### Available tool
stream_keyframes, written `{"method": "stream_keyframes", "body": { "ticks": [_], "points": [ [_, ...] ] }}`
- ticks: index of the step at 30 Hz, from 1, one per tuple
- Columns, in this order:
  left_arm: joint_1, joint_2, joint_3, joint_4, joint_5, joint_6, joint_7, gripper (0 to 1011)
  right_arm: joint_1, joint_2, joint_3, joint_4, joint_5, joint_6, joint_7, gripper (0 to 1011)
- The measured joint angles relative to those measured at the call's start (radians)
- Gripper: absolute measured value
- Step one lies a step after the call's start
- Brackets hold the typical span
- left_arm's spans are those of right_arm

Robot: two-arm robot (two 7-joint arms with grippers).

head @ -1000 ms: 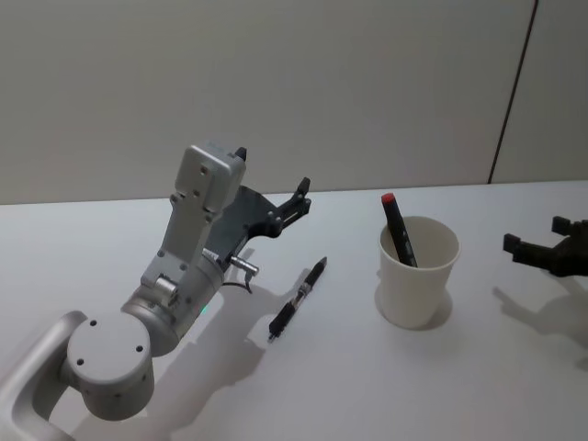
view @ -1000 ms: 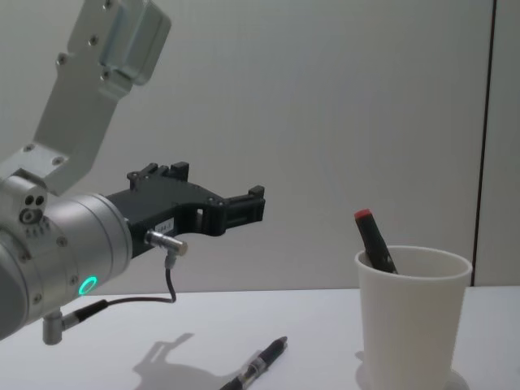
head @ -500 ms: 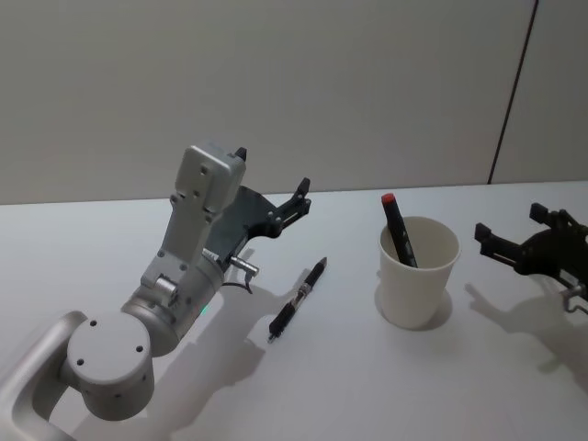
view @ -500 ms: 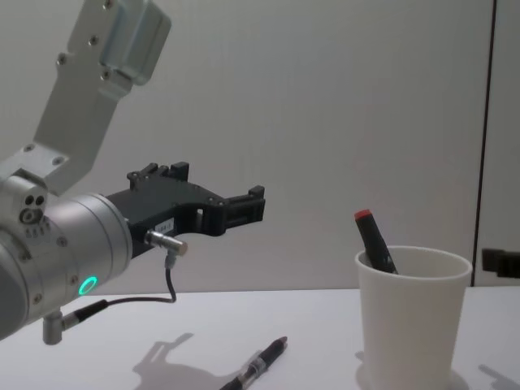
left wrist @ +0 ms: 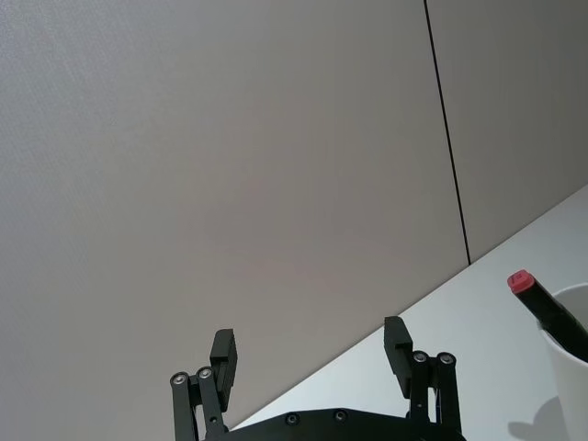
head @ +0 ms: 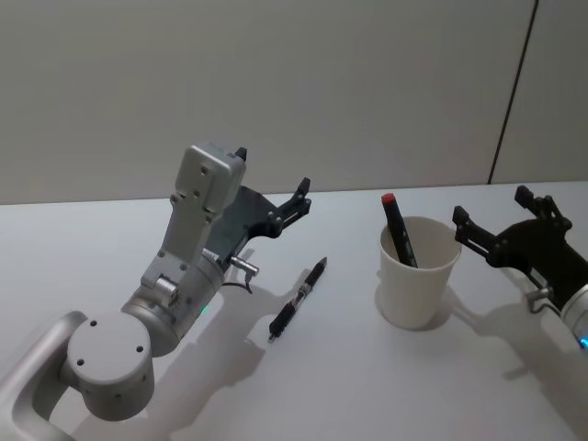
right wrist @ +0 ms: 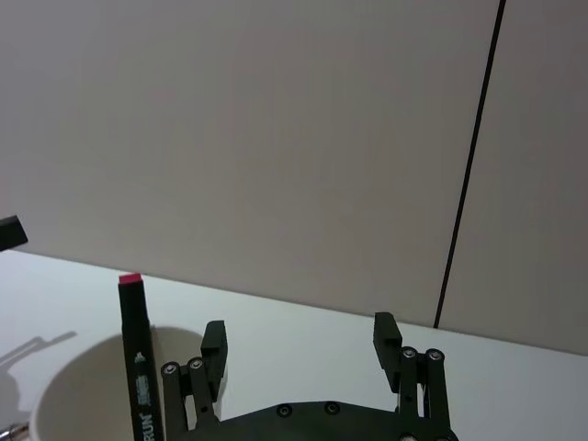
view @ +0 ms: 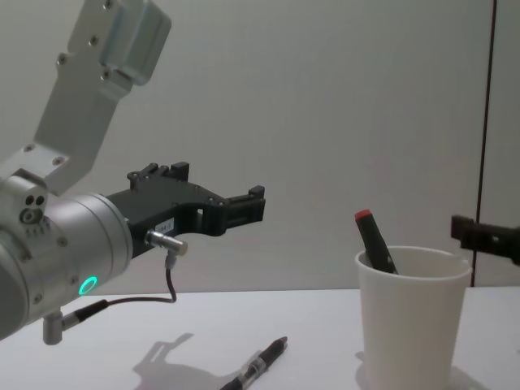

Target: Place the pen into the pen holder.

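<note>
A black pen (head: 299, 299) (view: 258, 367) lies flat on the white table, left of the pen holder (head: 418, 276) (view: 410, 325), a white paper cup. A black marker with a red cap (head: 397, 228) (view: 374, 240) (right wrist: 138, 358) leans inside the cup. My left gripper (head: 273, 170) (view: 257, 205) (left wrist: 310, 338) hovers open and empty above the table, behind and left of the pen. On the other side, my right gripper (head: 491, 206) (view: 465, 231) (right wrist: 299, 331) hangs open and empty just right of the cup, at about rim height.
The white table (head: 349, 386) runs back to a plain grey wall with a dark vertical seam (head: 511, 92). A black cable (view: 130, 302) droops from my left wrist.
My right gripper has come in from the right edge toward the cup. The left arm, the pen and the cup have not moved.
</note>
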Motion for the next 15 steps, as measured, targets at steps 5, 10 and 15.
{"method": "stream_keyframes", "body": {
  "ticks": [5,10,15],
  "points": [
    [0.000,0.000,0.000,0.000,0.000,0.000,0.000,1000,-0.012,-0.020,-0.012,-0.009,-0.023,-0.041,-0.028,1001],
    [0.000,0.000,0.000,0.000,0.000,0.000,0.000,1000,-0.017,-0.029,-0.018,-0.013,-0.033,-0.060,-0.041,1001],
    [0.000,0.000,0.000,0.000,0.000,0.000,0.000,1000,-0.018,-0.030,-0.018,-0.013,-0.034,-0.061,-0.042,1001]
  ]
}}
